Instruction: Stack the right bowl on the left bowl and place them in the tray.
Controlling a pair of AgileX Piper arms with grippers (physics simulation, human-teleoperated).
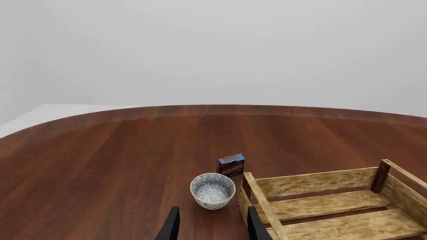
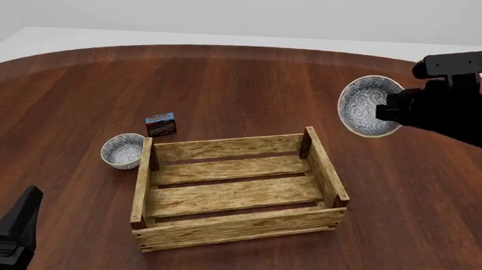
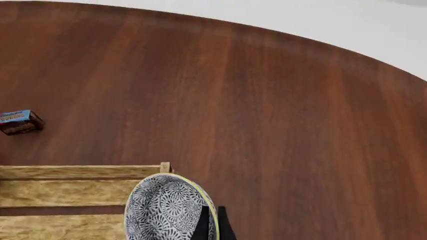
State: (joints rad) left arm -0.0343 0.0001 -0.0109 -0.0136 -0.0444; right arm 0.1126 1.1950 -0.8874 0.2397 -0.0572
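Bowls apart: right gripper (image 2: 386, 112) pinches the tilted right bowl (image 2: 369, 106) by its rim, aloft beyond the tray (image 2: 237, 188); left bowl (image 2: 123, 150) rests against the tray's left end, left gripper (image 1: 211, 225) parted.

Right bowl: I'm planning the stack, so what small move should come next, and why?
Probably carry the right bowl, pinched at its rim by the right hand and raised to the tray's right, leftward toward the left bowl, which sits on the table beside the tray's left end.

Matte black arms (image 2: 453, 111) — blocky housings, thin flat black jaws.
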